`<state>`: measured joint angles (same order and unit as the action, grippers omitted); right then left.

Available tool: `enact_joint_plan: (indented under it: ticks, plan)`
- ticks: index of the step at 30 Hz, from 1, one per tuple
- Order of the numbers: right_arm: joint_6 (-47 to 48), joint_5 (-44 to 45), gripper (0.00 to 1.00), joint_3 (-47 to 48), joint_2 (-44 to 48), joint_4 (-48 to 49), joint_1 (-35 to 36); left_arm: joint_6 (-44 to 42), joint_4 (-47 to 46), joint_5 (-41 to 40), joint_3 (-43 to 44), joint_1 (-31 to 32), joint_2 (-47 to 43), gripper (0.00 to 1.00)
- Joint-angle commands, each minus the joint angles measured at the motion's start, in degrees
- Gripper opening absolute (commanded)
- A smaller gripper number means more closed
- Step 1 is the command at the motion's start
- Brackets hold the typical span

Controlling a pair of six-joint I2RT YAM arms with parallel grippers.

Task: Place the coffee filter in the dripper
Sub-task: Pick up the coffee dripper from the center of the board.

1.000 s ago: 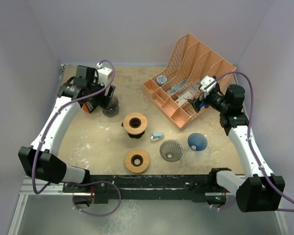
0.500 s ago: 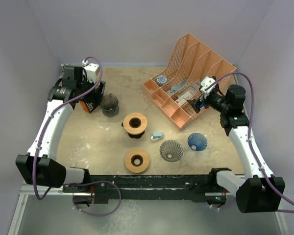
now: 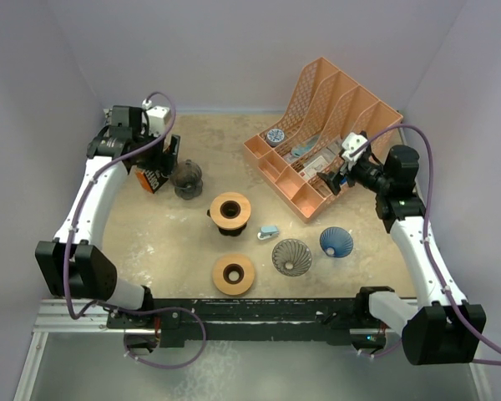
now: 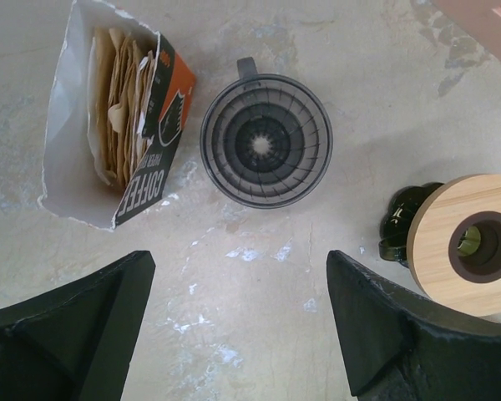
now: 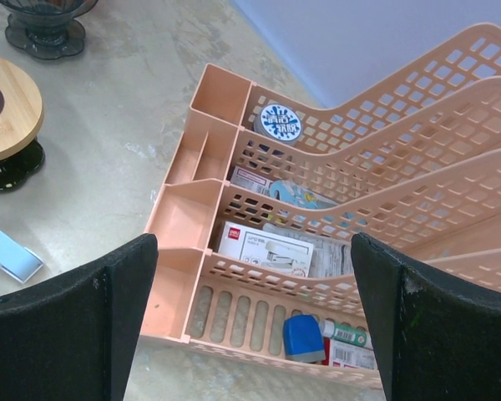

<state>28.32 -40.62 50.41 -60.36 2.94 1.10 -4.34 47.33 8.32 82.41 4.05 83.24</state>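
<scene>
Ribbed smoky plastic dripper (image 4: 265, 140), crinkled paper filters (image 4: 117, 109), matt mottled table (image 4: 259, 276).

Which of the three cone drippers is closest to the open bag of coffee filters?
The dark grey dripper, right beside the filter bag. The clear ribbed dripper and the blue dripper sit far off, side by side.
</scene>
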Motion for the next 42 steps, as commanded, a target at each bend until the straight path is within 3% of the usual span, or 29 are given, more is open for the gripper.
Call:
enact_joint_plan:
  ticks: [1,5,8,14,22,30,42]
  plan:
    - [0.8,-2.7,1.00,1.1,1.0,0.8,-0.1,-3.0,-0.6,5.7,3.4,-0.5,1.2,0.83]
    - [2.0,-4.2,1.00,1.1,-0.5,-1.5,0.0,-6.3,0.5,10.3,2.6,-0.2,1.3,0.83]
    - [7.8,-5.1,1.00,4.8,-2.5,-9.1,0.1,-7.6,0.4,10.9,0.9,0.7,0.9,0.83]
    - [18.6,-3.8,1.00,7.0,-3.9,-21.9,1.0,-10.2,-1.0,7.1,-3.6,6.2,-1.6,0.81]
    - [33.6,5.5,0.99,9.1,-4.5,-38.9,3.7,-10.9,-7.4,3.5,-10.3,9.4,-7.3,0.81]
    - [29.4,3.9,0.97,7.7,-6.2,-37.4,17.8,-11.4,-9.9,0.5,-12.0,9.4,-8.0,0.80]
    - [30.8,6.5,0.87,6.3,-14.2,-39.0,30.2,-11.9,-11.2,-3.5,-11.4,9.4,-5.2,0.80]
